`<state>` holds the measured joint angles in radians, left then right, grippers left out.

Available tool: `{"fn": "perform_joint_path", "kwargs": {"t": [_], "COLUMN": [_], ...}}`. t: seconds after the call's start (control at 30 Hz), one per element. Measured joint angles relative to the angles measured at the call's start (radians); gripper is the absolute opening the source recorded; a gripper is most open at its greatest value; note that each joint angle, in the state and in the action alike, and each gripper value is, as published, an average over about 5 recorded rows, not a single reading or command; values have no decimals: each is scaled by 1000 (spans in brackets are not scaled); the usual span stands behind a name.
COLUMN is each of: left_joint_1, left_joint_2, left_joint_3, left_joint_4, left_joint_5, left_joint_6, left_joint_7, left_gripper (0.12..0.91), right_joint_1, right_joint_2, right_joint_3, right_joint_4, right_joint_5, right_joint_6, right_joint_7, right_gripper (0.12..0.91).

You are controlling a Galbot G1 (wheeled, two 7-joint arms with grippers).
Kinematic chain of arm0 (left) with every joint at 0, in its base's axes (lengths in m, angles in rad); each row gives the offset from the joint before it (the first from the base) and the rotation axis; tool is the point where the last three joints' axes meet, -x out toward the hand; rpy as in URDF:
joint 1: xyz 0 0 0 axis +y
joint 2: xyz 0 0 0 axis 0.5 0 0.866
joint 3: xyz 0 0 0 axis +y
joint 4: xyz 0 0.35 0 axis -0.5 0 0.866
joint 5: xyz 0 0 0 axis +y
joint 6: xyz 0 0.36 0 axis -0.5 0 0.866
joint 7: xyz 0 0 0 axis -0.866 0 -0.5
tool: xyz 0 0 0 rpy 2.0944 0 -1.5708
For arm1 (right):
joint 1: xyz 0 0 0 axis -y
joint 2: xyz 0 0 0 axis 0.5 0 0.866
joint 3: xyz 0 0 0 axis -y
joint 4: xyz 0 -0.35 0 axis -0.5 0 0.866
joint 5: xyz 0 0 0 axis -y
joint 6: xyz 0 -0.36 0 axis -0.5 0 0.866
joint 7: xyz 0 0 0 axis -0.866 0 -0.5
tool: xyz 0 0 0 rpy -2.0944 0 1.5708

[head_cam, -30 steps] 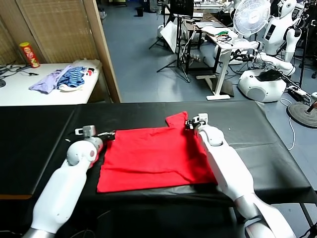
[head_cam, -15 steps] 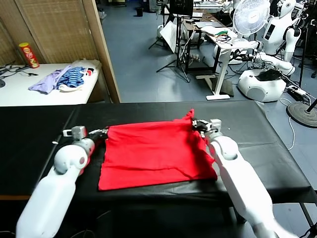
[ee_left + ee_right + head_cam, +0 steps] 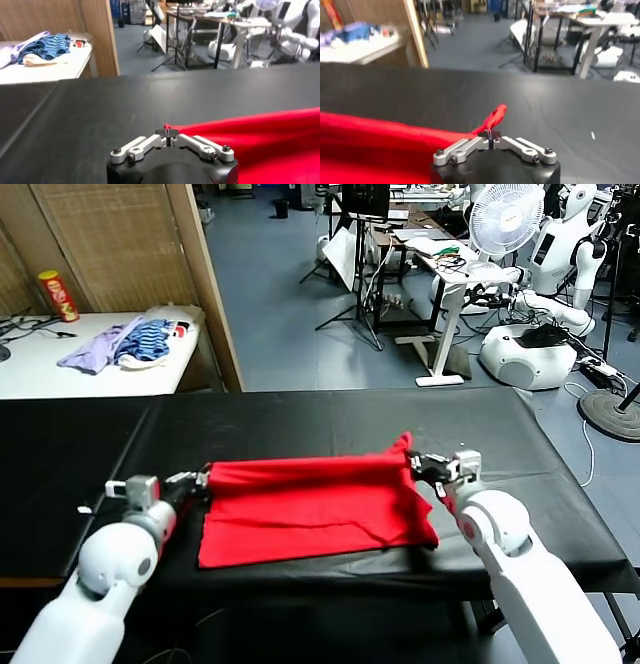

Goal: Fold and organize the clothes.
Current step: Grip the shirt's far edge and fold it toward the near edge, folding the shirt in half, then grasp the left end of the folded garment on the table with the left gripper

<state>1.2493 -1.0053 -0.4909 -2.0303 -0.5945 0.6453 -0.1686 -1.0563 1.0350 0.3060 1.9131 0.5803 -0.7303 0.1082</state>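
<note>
The red T-shirt [image 3: 310, 509] is spread across the black table [image 3: 90, 484], and its far edge is held up off the cloth at both ends. By the left gripper [image 3: 197, 480] the left corner is pinched, jaws closed tight on the fabric; in the left wrist view only a sliver of red is seen between the closed fingertips [image 3: 170, 131]. The opposite corner is clamped the same way by the right gripper [image 3: 418, 467], a small red tuft standing up above it. A two-point hold like this is judged to keep the edge taut and level, so that the far half can be carried over the near half as one flat fold. The near hem is left lying on the table as the anchor. On the white side table [image 3: 40, 369], well apart, a pile of purple and blue-striped garments [image 3: 125, 341] is left alone.
</note>
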Motion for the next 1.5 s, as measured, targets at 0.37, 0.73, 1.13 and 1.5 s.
{"fn": "perform_joint_path", "kwargs": {"t": [0.37, 0.73, 1.13, 1.5], "left_joint_1": [158, 172, 24, 4], "left_joint_2": [-34, -43, -127, -167], "left_joint_3": [-16, -61, -26, -20], "left_joint_4": [-66, -121, 50, 132], "left_joint_5": [131, 45, -132, -79], "left_joint_6": [37, 44, 16, -55], "left_joint_7": [9, -9, -43, -34], "left_gripper": [353, 791, 787, 275], "right_joint_1": [-124, -60, 64, 53], "right_joint_2": [-15, 33, 145, 215], "right_joint_3": [84, 135, 38, 1], "right_joint_4": [99, 44, -198, -264], "right_joint_5": [26, -30, -116, -202], "right_joint_6": [2, 125, 149, 277], "right_joint_7": [-8, 22, -29, 36], "right_gripper": [425, 795, 722, 158]}}
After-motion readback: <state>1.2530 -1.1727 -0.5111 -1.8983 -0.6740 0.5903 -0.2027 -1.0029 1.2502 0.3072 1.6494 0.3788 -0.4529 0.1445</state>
